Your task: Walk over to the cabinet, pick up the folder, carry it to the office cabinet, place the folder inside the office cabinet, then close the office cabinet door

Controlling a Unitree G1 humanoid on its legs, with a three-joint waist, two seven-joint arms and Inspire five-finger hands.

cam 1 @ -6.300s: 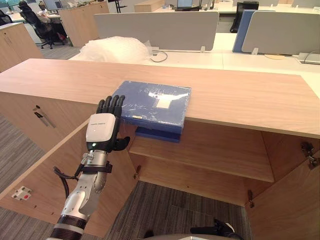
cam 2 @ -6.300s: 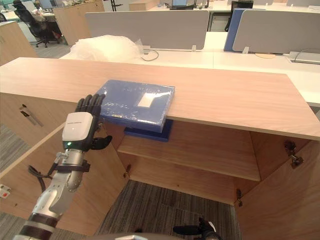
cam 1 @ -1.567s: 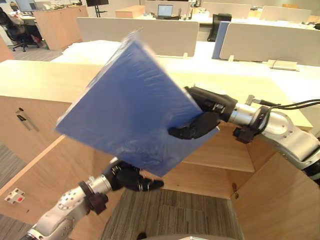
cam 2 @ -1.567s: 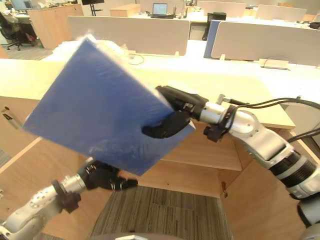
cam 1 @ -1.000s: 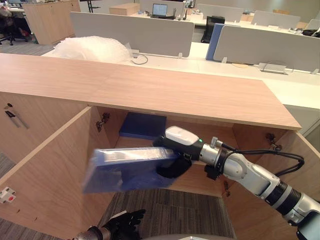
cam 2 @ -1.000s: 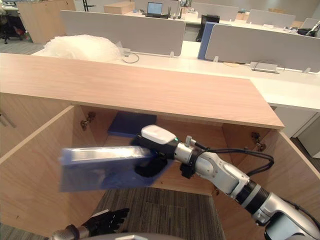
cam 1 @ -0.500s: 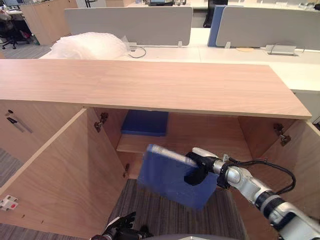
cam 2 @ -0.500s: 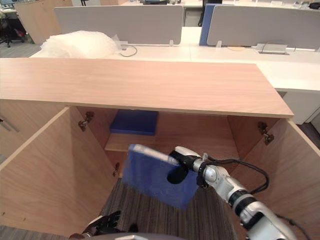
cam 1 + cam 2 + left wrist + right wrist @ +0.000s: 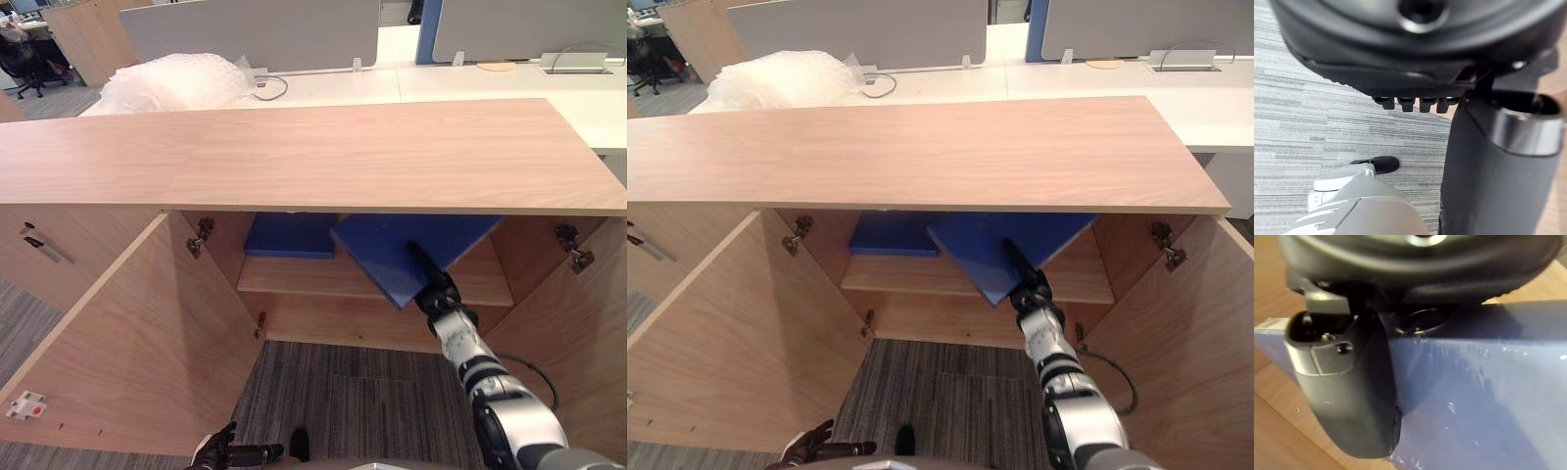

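Jutting from the right hand (image 9: 429, 276), the folder (image 9: 377, 241) overhangs the shelf (image 9: 294, 278)

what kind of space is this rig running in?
Most likely an open-plan office: rows of white desks with grey divider panels, an office chair at the far left, grey carpet, and a low wooden cabinet standing open in front.

I have moved the folder (image 9: 392, 247) off the cabinet top (image 9: 343, 147). My right hand (image 9: 425, 269) now grips it inside, over the shelf (image 9: 294, 279) ahead of the hand. My left hand (image 9: 217, 454) has let go and dropped low.
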